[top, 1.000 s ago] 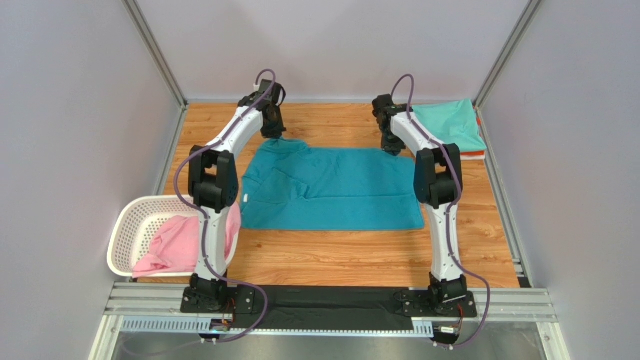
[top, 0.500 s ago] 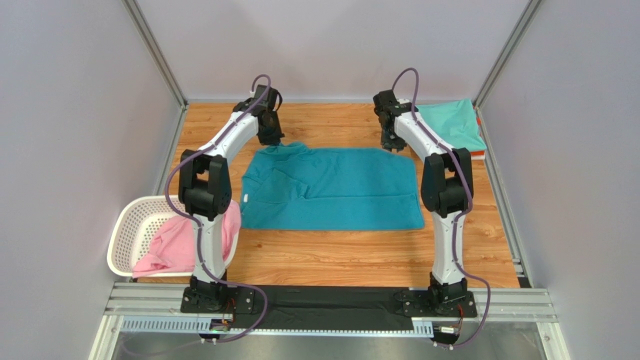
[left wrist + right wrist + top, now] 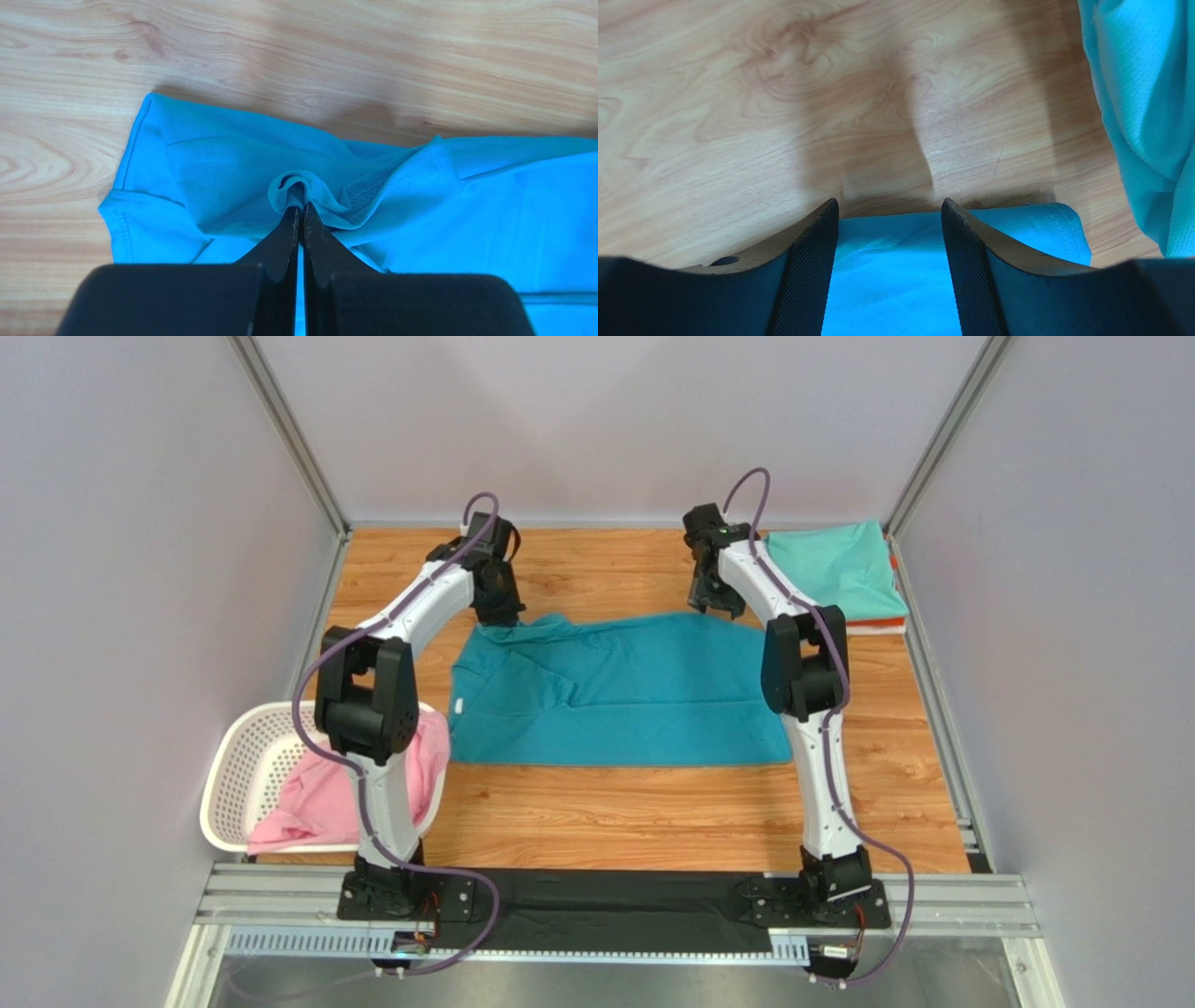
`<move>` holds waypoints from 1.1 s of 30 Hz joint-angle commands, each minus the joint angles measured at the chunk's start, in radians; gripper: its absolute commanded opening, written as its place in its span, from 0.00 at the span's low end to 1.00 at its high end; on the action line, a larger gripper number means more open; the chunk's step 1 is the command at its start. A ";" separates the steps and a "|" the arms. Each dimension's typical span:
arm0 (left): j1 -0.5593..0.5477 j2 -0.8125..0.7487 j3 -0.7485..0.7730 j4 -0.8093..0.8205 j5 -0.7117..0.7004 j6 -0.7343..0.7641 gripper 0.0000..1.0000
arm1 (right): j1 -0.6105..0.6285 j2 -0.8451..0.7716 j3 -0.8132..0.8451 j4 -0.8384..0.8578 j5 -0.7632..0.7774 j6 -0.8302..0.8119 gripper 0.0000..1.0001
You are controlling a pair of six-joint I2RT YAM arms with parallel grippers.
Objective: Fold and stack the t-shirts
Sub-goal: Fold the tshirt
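Grey walls (image 3: 140, 546) are enclosing the wooden bench (image 3: 631, 812); the teal t-shirt (image 3: 631, 693) is lying spread mid-bench. I am reaching to its far edge, left pincer (image 3: 300, 208) pinching cloth, right pincer (image 3: 889, 204) standing parted above it.

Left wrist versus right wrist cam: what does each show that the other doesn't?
Only the left wrist shows the left gripper shut on a pinched-up fold of the teal t-shirt. Only the right wrist shows the right gripper open over a corner of that shirt, with the mint t-shirt at the right edge. Both show teal cloth lying on the wooden table.
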 commanded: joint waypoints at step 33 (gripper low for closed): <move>0.001 -0.227 -0.199 0.068 -0.010 -0.040 0.00 | 0.035 -0.301 -0.363 0.050 0.166 -0.031 0.00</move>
